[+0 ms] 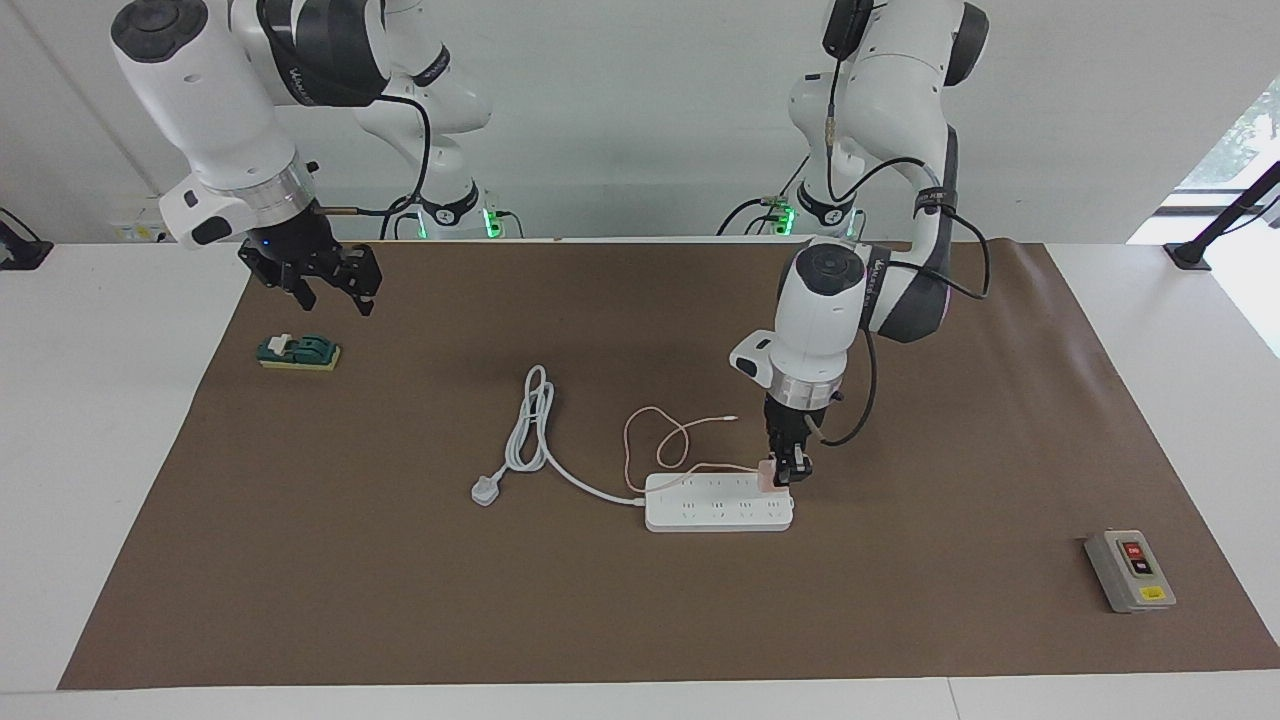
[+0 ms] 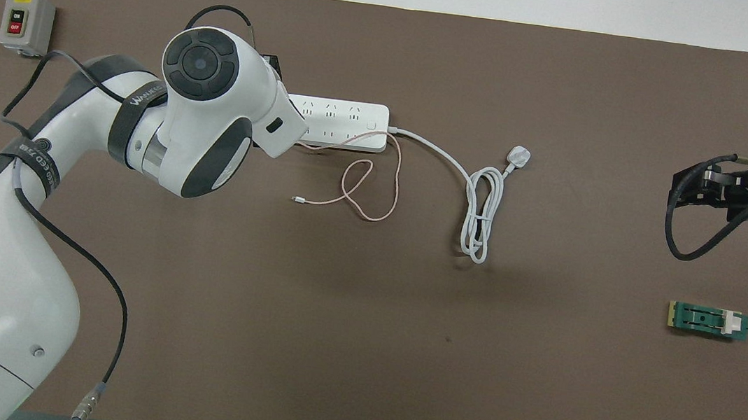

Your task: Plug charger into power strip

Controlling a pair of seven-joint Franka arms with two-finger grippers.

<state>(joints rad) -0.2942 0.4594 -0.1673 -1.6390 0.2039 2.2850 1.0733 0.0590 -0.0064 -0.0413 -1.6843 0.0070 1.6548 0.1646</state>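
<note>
The left gripper (image 1: 787,470) grips the charger (image 1: 767,476), its fingers clamped on the pink cube. The charger is at the strip (image 1: 718,501), at the end toward the left arm's end of the table; how deep it is seated, if at all, cannot be told. Its cable (image 1: 672,444) loops on the mat, nearer to the robots than the strip. In the overhead view the left arm hides the charger and that end of the strip (image 2: 348,124). The right gripper (image 1: 335,290) waits, raised near the green part (image 1: 298,351), fingers partly apart and holding nothing.
</note>
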